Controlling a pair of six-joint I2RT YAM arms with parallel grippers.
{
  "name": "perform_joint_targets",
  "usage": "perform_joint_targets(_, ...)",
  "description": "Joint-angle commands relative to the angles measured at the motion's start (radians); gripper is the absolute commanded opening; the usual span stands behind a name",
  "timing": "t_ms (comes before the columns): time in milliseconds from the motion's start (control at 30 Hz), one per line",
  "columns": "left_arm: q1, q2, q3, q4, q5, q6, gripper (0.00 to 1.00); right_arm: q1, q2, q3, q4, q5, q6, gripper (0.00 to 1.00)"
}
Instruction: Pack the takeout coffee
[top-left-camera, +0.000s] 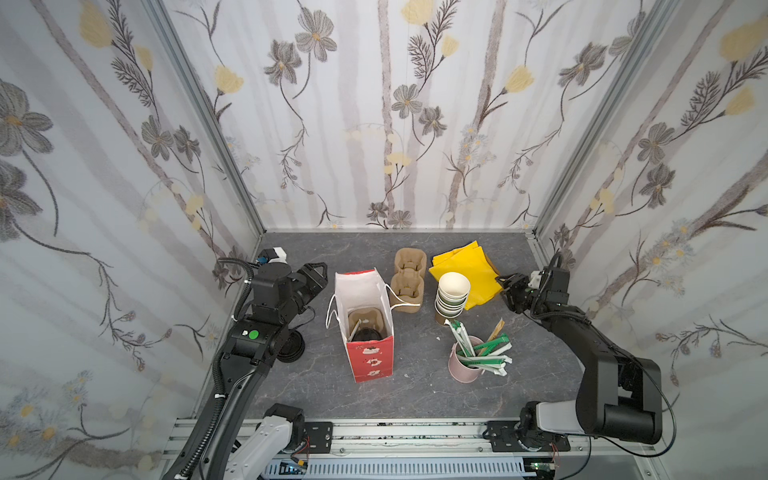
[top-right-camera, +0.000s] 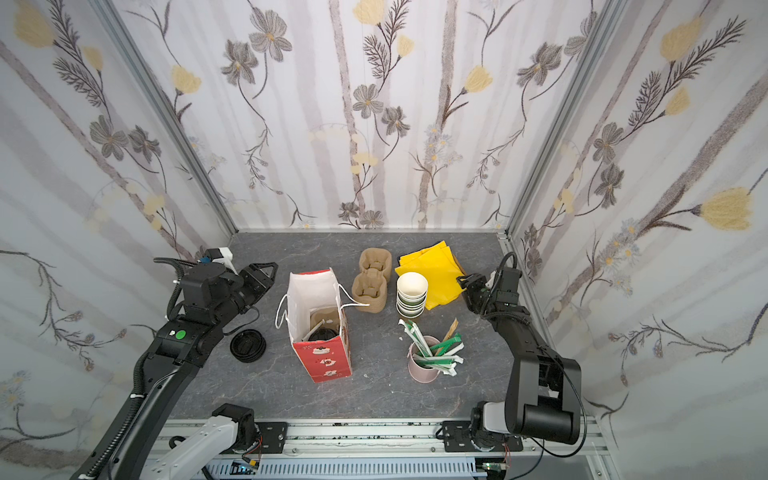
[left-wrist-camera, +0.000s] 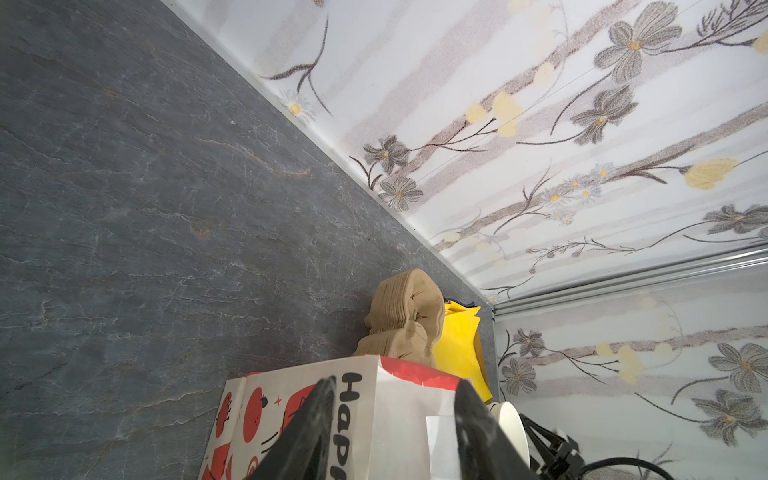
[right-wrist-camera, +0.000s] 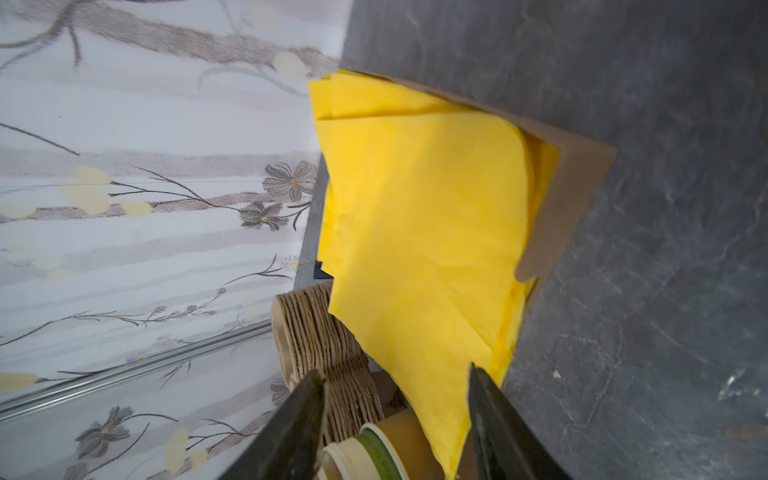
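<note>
In the centre of both top views, a red-and-white paper bag (top-left-camera: 371, 361) stands open on the grey table (top-left-camera: 419, 395). Inside it sits the takeout coffee (top-left-camera: 366, 335), upright in a brown pulp carrier (top-left-camera: 374, 318), with only its black lid showing. A pale stick beside it may be a straw; I cannot tell. So the main step looks done: the cup is in the bag.

The left hand (top-left-camera: 321, 276) hovers just left of the bag's far edge, fingers apart and empty. The right hand (top-left-camera: 503, 286), at the right of the frame, is also spread and holds nothing. Its wrist view shows it close over the yellow napkins (right-wrist-camera: 415, 208).

What is left, I would guess, is extras — a napkin, perhaps something from the pink cup of wrapped straws (top-left-camera: 463, 370). The stack of lidless cups (top-left-camera: 453, 297), the spare carriers (top-left-camera: 409, 282) and the loose black lids (top-right-camera: 248, 345) sit apart from both hands.
</note>
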Motion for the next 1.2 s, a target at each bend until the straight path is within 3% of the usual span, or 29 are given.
perform_joint_targets(0,0.002,-0.002,-0.011,0.076,-0.051,0.036,0.48,-0.001,0.024,0.15,-0.25,0.164,-0.272,0.55)
perform_joint_targets(167,0.002,0.024,-0.021,0.133,-0.098,0.059,0.48,0.004,0.146,0.36,-0.471,0.304,-0.482,0.52)
perform_joint_targets(400,0.001,0.089,0.005,0.21,-0.149,0.05,0.48,0.036,0.316,0.488,-0.576,0.389,-0.579,0.47)
perform_joint_targets(533,0.001,0.13,0.029,0.239,-0.177,0.057,0.48,0.09,0.391,0.581,-0.609,0.437,-0.601,0.49)
perform_joint_targets(867,0.002,0.274,0.135,0.299,-0.203,0.114,0.48,0.189,0.608,0.867,-0.56,0.358,-0.731,0.51)
perform_joint_targets(1167,0.016,0.367,0.206,0.311,-0.167,0.154,0.48,0.205,0.819,1.124,-0.642,0.35,-0.903,0.55)
